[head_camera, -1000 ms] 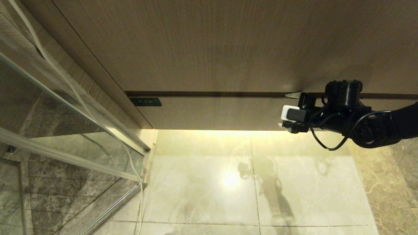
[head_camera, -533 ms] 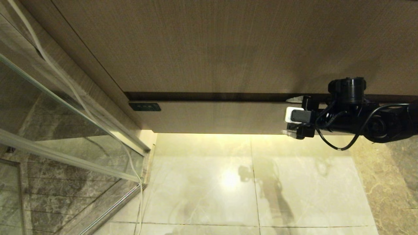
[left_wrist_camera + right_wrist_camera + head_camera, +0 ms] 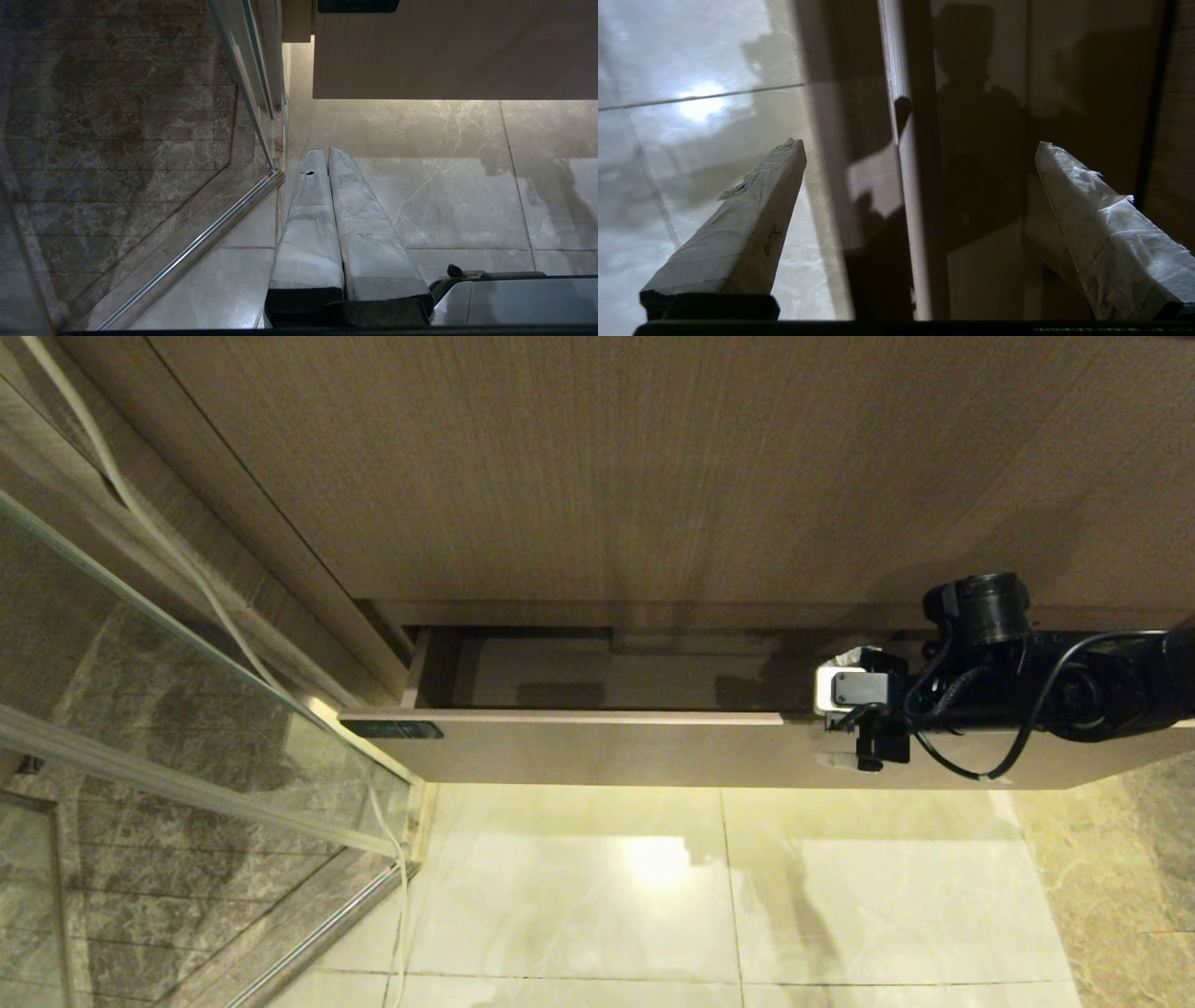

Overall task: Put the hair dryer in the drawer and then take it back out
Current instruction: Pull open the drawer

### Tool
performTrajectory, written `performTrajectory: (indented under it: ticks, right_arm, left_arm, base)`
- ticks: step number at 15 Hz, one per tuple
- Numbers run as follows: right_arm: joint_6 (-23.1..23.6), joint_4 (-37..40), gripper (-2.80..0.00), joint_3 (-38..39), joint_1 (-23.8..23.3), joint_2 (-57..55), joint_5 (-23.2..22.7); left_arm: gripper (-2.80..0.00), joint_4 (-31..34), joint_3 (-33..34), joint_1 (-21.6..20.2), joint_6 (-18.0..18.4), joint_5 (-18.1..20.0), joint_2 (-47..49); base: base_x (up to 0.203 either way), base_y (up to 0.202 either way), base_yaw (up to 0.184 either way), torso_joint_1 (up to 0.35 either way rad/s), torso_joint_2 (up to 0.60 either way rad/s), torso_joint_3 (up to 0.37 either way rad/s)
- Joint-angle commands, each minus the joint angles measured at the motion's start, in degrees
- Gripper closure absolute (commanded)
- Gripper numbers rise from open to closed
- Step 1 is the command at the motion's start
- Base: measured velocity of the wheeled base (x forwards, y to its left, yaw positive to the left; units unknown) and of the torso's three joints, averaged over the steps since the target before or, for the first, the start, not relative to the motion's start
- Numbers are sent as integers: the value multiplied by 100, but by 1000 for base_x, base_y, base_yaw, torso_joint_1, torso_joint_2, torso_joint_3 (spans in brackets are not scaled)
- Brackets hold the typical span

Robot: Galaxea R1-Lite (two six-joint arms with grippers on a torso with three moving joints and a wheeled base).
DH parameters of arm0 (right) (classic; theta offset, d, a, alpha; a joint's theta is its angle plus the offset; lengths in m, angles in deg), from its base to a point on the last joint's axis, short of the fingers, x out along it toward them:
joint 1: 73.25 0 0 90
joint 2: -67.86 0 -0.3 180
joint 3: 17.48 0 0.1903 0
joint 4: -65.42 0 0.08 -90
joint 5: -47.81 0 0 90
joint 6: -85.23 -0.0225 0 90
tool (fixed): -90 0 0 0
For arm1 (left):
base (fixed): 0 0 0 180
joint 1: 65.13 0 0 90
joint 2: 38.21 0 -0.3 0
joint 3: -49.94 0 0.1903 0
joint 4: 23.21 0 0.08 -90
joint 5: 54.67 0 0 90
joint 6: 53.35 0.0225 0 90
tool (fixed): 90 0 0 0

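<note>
Pale glossy marble floor tiles fill the lower part of the head view, lit by a warm strip of light from beneath a wall-hung cabinet. Above them hangs a tall light wood-grain panel, and under it the wide shallow light wood-grain drawer stands partly pulled out, its pale inside showing a boxed rectangular cut-out at the back edge. A small dark rectangular label sits at the left end of the drawer's handle-less front. To the left, a glass shower partition with a metal frame slants across the view, and a thin white cable trails down along it.

The black right arm reaches in from the right, level with the drawer. The right gripper straddles the drawer's front board: in its wrist view the two tape-wrapped fingers stand spread wide, one outside over the floor, the other over the drawer's inside, with the board's top edge running between them and neither finger visibly pressing on it.

The left gripper is held well above the floor, outside the head view, its padded fingers pressed together and holding nothing.

The white hair dryer is in none of the views, so its place cannot be told.
</note>
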State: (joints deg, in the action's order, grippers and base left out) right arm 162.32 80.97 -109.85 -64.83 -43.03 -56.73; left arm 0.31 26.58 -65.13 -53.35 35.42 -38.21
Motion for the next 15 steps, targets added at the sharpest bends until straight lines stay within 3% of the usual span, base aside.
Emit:
performTrajectory:
  ticks: [1,6,9,15]
  right_arm:
    - [65,301,-280,-42,-1,123,13]
    - [66,1331,-280,-184,-55,495,579]
    - [50,2518,-280,-537,-63,852,947]
    - [76,3119,-280,-988,-78,1281,1052]
  left_arm:
    - [0,-6,0,0,0,-1,0]
    - [0,-6,0,0,0,-1,0]
    - [0,-6,0,0,0,-1,0]
    - [0,2,0,0,0,-1,0]
  base:
    - [0,0,0,0,0,0]
    - [0,0,0,0,0,0]
    - [0,0,0,0,0,0]
    - [0,0,0,0,0,0]
